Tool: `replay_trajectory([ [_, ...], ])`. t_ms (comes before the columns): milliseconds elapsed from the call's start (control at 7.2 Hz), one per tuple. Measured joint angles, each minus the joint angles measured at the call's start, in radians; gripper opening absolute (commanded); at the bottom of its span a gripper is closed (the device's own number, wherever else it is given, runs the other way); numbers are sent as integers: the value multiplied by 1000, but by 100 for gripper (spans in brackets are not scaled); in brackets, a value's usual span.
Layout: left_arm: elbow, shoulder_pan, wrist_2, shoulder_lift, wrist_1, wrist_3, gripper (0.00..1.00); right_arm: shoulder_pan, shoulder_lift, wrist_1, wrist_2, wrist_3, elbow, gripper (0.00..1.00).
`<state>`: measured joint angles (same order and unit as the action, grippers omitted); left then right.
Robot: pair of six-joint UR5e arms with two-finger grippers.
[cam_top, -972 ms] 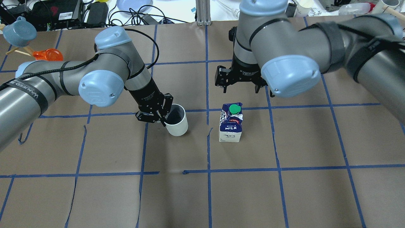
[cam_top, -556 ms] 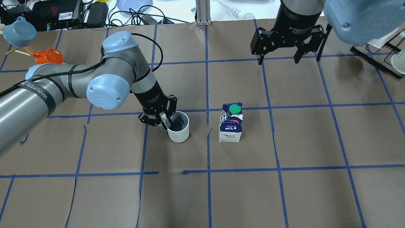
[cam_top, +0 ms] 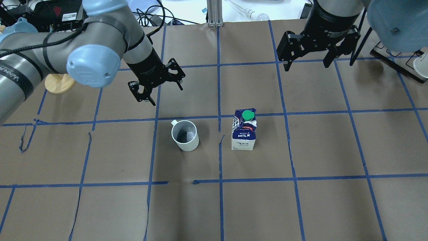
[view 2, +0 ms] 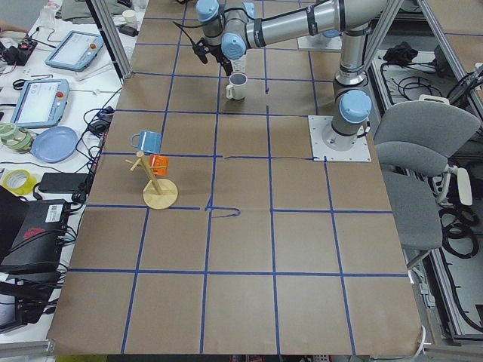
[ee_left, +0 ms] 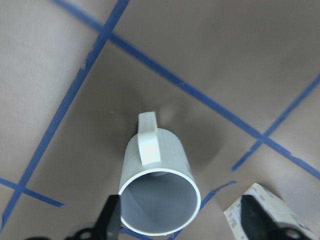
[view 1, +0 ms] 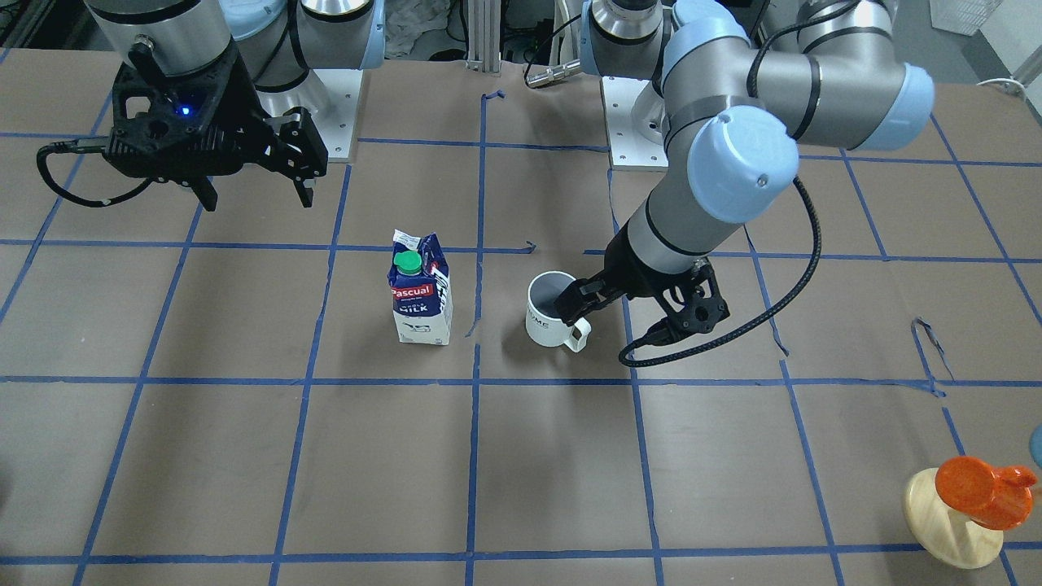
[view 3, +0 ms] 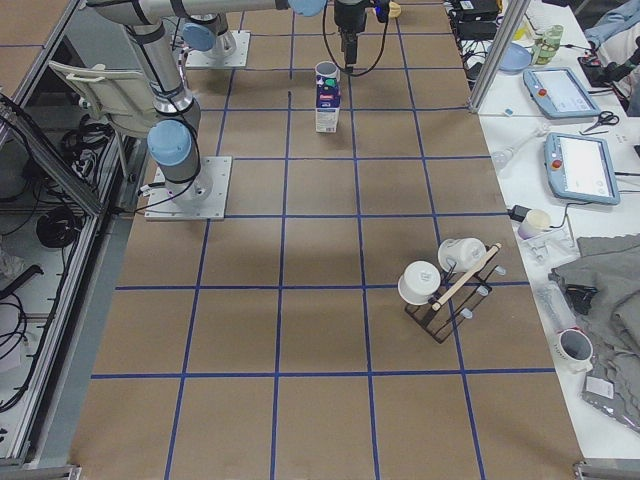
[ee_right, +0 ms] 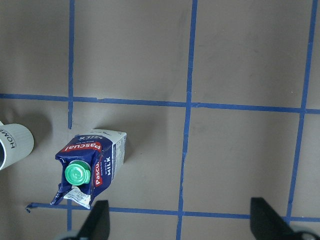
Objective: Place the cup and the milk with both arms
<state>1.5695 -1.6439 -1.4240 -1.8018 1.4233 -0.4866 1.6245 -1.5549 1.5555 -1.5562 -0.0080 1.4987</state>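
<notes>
1. Left gripper. My left gripper (cam_top: 168, 97) is spread wide and holds nothing. In the overhead view it hangs clear of the cup (cam_top: 185, 135), with brown table (cam_top: 301, 207) showing between them. My left wrist camera looks straight down into the cup's grey inside. One finger (ee_left: 111, 220) shows at the bottom edge of that picture and the other is well off to its side. In the front-facing view the gripper overlaps the cup's rim, and I cannot tell from that view whether they touch.

2. Right gripper. My right gripper (cam_top: 306, 68) is also fully spread and empty. It hangs well apart from the milk (cam_top: 244, 132), on the far side of it and off to my right. My right wrist camera shows the carton from above, toward the left of the picture, with both fingertips at the bottom edge.

3. Cup. It stands upright on the table, mouth up. In the overhead view it sits just left of a vertical blue tape line, and its handle points to the far left.

4. Milk. It stands upright just right of the same tape line, with the green cap on top and the "MILK" face turned toward me. Cup and carton are near each other but not touching.

5. Other items. A wooden stand (view 1: 944, 521) carrying an orange cup sits near the table's corner on my left.
</notes>
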Motion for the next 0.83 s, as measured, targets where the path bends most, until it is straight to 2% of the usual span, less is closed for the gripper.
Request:
replay_trajectory([
  [139, -77, 17, -62, 12, 76, 74, 100, 1, -2, 2, 0, 0, 2, 100],
  [417, -162, 74, -108, 58, 196, 186, 100, 1, -5, 1, 0, 0, 3, 100],
  [833, -132, 156, -187, 154, 246, 366, 100, 1, -8, 1, -1, 0, 3, 100],
])
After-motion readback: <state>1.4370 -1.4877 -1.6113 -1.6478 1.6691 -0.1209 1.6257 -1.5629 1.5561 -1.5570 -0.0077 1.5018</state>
